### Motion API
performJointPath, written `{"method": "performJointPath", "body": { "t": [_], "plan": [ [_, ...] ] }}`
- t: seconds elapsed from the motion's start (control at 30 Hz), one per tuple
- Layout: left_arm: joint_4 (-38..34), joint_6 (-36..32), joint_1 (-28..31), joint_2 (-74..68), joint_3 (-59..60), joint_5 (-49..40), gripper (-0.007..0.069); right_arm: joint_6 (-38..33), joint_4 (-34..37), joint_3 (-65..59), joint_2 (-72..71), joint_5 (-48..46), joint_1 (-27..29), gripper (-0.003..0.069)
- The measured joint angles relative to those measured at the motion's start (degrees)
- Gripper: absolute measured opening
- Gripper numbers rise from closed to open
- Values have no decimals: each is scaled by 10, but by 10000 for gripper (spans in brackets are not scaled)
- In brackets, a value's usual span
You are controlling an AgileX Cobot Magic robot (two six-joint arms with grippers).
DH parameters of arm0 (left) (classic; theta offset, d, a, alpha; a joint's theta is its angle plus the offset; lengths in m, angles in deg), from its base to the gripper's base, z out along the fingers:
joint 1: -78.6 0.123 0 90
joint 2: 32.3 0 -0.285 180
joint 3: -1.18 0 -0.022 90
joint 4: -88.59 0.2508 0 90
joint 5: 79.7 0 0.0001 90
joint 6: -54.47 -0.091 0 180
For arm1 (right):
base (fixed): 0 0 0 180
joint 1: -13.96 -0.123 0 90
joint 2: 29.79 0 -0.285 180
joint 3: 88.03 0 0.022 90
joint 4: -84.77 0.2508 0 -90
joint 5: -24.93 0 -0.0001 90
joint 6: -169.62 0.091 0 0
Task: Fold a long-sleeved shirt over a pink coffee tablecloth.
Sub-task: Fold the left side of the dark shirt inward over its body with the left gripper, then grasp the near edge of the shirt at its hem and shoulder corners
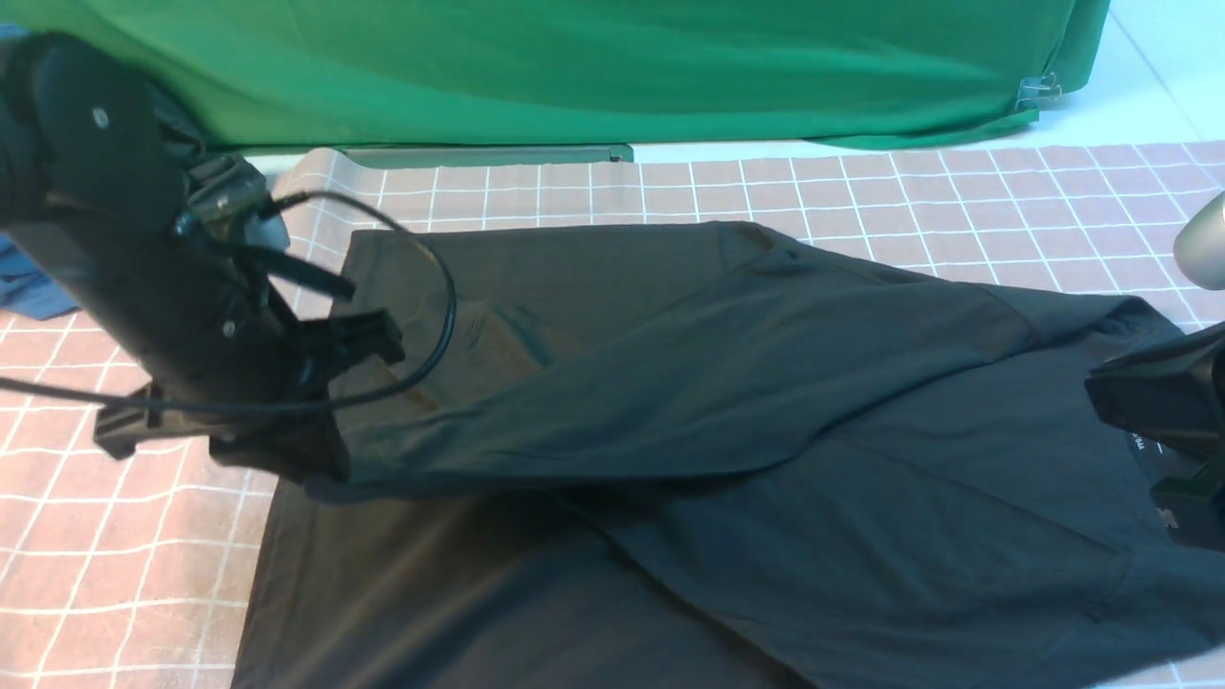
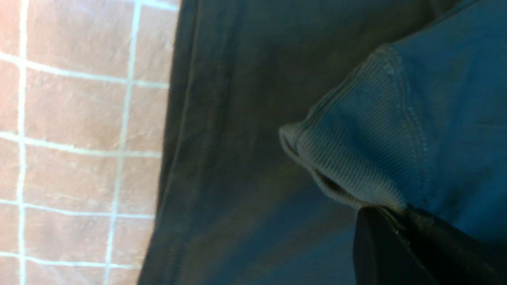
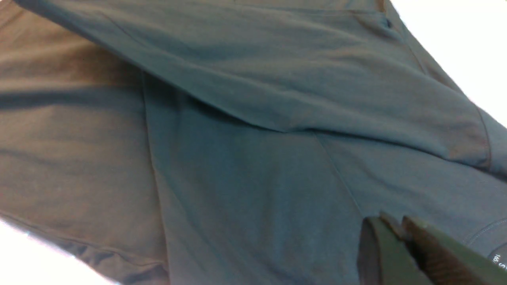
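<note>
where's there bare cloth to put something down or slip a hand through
Bare tablecloth lies at the near left beside the shirt, and in the far strip between shirt and green cloth, widening rightward. The middle is all shirt; the left tool grips its cuff.

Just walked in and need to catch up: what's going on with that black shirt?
The robot is mid-fold. Its left hand is shut on the cuff of the long-sleeved shirt, with the sleeve drawn across the body toward the robot's left. The right hand sits slightly open by the collar. The shirt lies on the pink coffee tablecloth.
</note>
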Motion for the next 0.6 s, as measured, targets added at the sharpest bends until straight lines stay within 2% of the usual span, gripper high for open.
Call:
{"method": "performJointPath", "body": {
  "t": [0.17, 0.27, 0.3, 0.33, 0.37, 0.43, 0.6],
  "plan": [
    [12, 0, 0, 0, 27, 37, 55, 0, 0, 0, 0, 0, 0, 102],
    [12, 0, 0, 0, 38, 41, 97, 0, -1, 0, 0, 0, 0, 102],
    [15, 2, 0, 0, 41, 38, 150, 0, -1, 0, 0, 0, 0, 102],
    [17, 1, 0, 0, 41, 37, 157, 0, -1, 0, 0, 0, 0, 102],
    [23, 1, 0, 0, 41, 29, 221, 0, -1, 0, 0, 2, 0, 102],
    [32, 1, 0, 0, 41, 7, 281, 0, -1, 0, 0, 5, 0, 102],
    [49, 1, 0, 9, 66, -52, 358, 0, -1, 0, 0, 17, 0, 102]
  ]
}}
